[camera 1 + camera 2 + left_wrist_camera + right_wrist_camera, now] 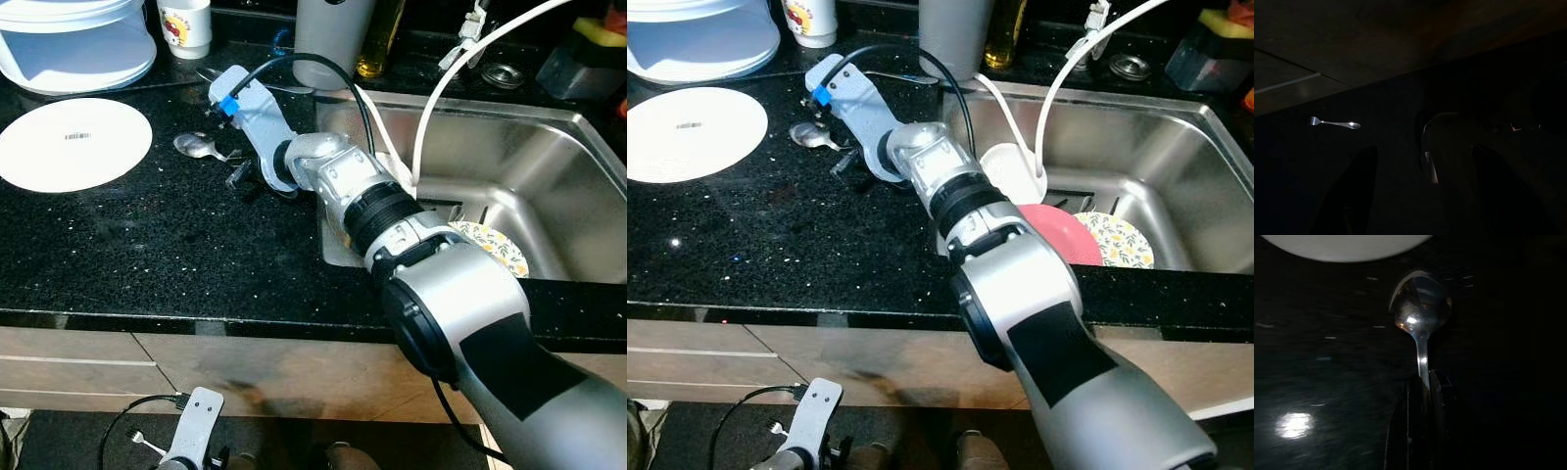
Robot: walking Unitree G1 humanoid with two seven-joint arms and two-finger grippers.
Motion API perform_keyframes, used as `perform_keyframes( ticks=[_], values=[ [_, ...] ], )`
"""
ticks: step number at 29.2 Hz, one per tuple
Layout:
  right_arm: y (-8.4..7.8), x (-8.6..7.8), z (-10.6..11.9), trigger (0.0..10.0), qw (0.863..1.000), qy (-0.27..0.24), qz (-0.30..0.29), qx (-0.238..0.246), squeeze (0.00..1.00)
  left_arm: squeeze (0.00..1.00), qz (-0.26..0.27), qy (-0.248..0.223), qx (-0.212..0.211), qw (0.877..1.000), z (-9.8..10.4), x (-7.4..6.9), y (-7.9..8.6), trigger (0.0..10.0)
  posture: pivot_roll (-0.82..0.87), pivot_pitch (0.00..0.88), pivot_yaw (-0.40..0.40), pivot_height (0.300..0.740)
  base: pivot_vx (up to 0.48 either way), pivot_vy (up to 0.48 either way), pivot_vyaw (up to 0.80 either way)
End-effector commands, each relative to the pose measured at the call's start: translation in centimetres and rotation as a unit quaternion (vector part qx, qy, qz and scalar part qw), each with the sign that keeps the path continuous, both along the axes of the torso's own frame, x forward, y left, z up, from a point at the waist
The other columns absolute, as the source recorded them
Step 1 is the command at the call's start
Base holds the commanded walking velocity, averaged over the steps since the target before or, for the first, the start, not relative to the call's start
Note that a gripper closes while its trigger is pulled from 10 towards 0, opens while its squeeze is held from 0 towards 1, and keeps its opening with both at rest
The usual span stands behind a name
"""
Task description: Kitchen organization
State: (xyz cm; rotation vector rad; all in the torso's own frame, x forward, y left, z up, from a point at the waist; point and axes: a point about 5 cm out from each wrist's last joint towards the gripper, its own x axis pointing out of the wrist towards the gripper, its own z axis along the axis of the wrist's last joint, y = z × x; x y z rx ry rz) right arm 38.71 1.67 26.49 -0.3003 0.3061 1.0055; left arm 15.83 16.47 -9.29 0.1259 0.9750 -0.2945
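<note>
Black speckled worktop point(147, 245) is carrying a white plate point(73, 144), while dishes are lying in the sink point(549, 186). Right gripper point(1420, 387) is clamping a spoon point(199, 148) by its handle just above the stone. Sorting looks barely begun; left gripper point(1422, 161) is hanging idle, fingers apart.

Head views are bright and sharp; glare glints off the steel sink point(549, 186). Wrist views are very dark, with a highlight on the spoon point(1420, 308).
</note>
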Motion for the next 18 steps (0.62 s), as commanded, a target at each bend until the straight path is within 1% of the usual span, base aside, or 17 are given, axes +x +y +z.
perform_keyframes(
  ticks=[1,2,3,5,6,7,8,9,11,12,13,14,15,16,17,18],
  values=[
    [0.1,-0.4,-1.0,0.0,0.998,0.059,0.017,0.025,0.00,0.00,-0.005,0.069,-0.005,0.998,-1.4,-3.3,-0.7,10.0,0.10,0.144,-0.103,0.740,0.000,0.000,0.00],
    [0.0,-0.4,-0.7,0.0,0.997,0.067,0.019,0.045,0.00,0.00,-0.005,0.069,-0.005,0.998,-1.4,-3.3,-0.7,10.0,0.10,0.143,-0.103,0.740,0.000,0.000,0.00],
    [0.0,-0.4,-0.7,0.0,0.997,0.067,0.019,0.045,0.00,0.00,-0.005,0.069,-0.005,0.998,-1.4,-3.3,-0.7,10.0,0.10,0.143,-0.103,0.740,0.000,0.000,0.00],
    [-0.4,-0.3,0.0,0.0,0.993,0.080,0.019,0.090,0.00,0.00,-0.004,0.069,-0.004,0.998,-1.4,-3.2,-0.7,10.0,0.10,0.137,-0.098,0.740,0.000,0.000,0.00],
    [-0.4,-0.3,0.0,0.0,0.993,0.080,0.019,0.090,0.00,0.00,-0.004,0.069,-0.004,0.998,-1.4,-3.2,-0.7,10.0,0.10,0.137,-0.098,0.740,0.000,0.000,0.00],
    [-1.0,0.0,1.2,0.0,0.983,0.094,0.016,0.158,0.00,0.00,-0.003,0.068,-0.003,0.998,-1.4,-3.2,-0.6,10.0,0.10,0.135,-0.097,0.740,0.000,0.000,0.00],
    [-1.3,0.1,1.8,0.0,0.977,0.094,0.020,0.188,0.00,0.00,-0.002,0.068,-0.003,0.998,-1.4,-3.2,-0.6,10.0,0.10,0.129,-0.093,0.740,0.000,0.000,0.00],
    [-1.3,0.1,1.8,0.0,0.977,0.094,0.020,0.188,0.00,0.00,-0.002,0.068,-0.003,0.998,-1.4,-3.2,-0.6,10.0,0.10,0.129,-0.093,0.740,0.000,0.000,0.00],
    [-1.9,0.2,3.1,0.0,0.962,0.100,0.028,0.251,0.00,0.00,-0.002,0.067,-0.001,0.998,-1.3,-3.1,-0.6,10.0,0.10,0.123,-0.088,0.740,0.000,0.000,0.00],
    [-2.2,0.3,3.5,0.0,0.956,0.102,0.033,0.273,0.00,0.00,-0.001,0.066,-0.001,0.998,-1.3,-3.0,-0.5,10.0,0.11,0.120,-0.087,0.740,0.000,0.000,0.00],
    [-2.2,0.3,3.5,0.0,0.956,0.102,0.033,0.273,0.00,0.00,-0.001,0.066,-0.001,0.998,-1.3,-3.0,-0.5,10.0,0.11,0.120,-0.087,0.740,0.000,0.000,0.00],
    [-2.4,0.3,4.0,0.0,0.948,0.105,0.042,0.297,0.00,0.00,-0.001,0.066,0.000,0.998,-1.3,-3.0,-0.5,10.0,0.11,0.117,-0.086,0.740,0.000,0.000,0.00],
    [-3.0,0.2,4.7,0.0,0.933,0.105,0.066,0.337,0.00,0.00,-0.001,0.064,0.002,0.998,-1.3,-2.8,-0.4,10.0,0.11,0.108,-0.080,0.740,0.000,0.000,0.00],
    [-3.2,0.1,5.0,0.0,0.927,0.104,0.077,0.352,0.00,0.00,-0.001,0.064,0.003,0.998,-1.3,-2.8,-0.4,10.0,0.11,0.104,-0.078,0.740,0.000,0.000,0.00],
    [-3.2,0.1,5.0,0.0,0.927,0.104,0.077,0.352,0.00,0.00,-0.001,0.064,0.003,0.998,-1.3,-2.8,-0.4,10.0,0.11,0.104,-0.078,0.740,0.000,0.000,0.00],
    [-3.4,0.1,5.1,0.0,0.924,0.102,0.082,0.360,0.00,0.00,-0.001,0.063,0.004,0.998,-1.2,-2.7,-0.4,10.0,0.11,0.101,-0.077,0.740,0.000,0.000,0.00]
  ],
)
